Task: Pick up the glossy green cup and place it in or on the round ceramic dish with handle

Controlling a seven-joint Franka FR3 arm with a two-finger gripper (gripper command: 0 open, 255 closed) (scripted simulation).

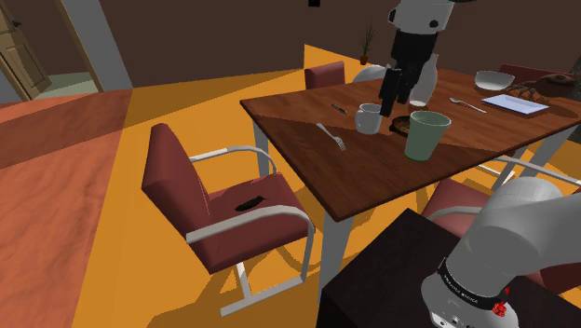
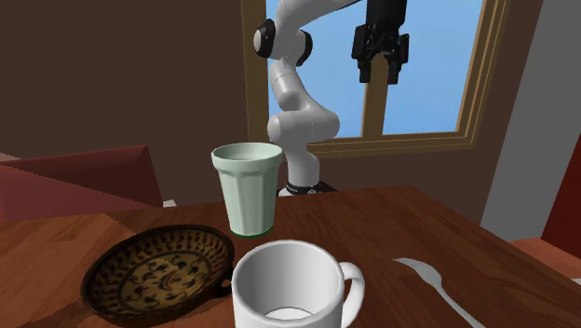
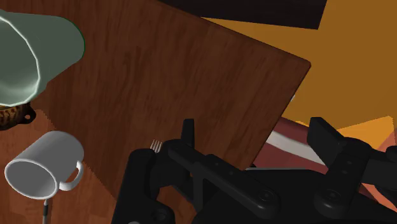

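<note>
**Operator:** What's in the shoulder view?

**Spotter:** Your pale green cup (image 1: 427, 135) stands upright on the bench (image 1: 307, 149), right of centre. It is just beside the dark patterned dish (image 1: 400, 124). A white mug (image 1: 369, 118) stands at the dish's left, and a fork (image 1: 331, 136) lies further left. The pincer (image 1: 395, 93) hangs above mug and dish, apart from the cup.

**Operator:** And the second exterior view?

**Spotter:** Your cup (image 2: 247, 188) stands mid-frame, behind the dish (image 2: 158, 272) at lower left and the mug (image 2: 290, 284) at bottom centre. The pincer (image 2: 382, 73) is at the top, right of centre, before the window (image 2: 438, 75).

**Operator:** The wrist view?

**Spotter:** You see the pincer (image 3: 253, 127) with its black fingers (image 3: 188, 133) spread wide and nothing between them. The cup (image 3: 32, 51) sits well off to one side of them. It overlaps the dish (image 3: 9, 118), and the mug (image 3: 38, 172) is near.
</note>
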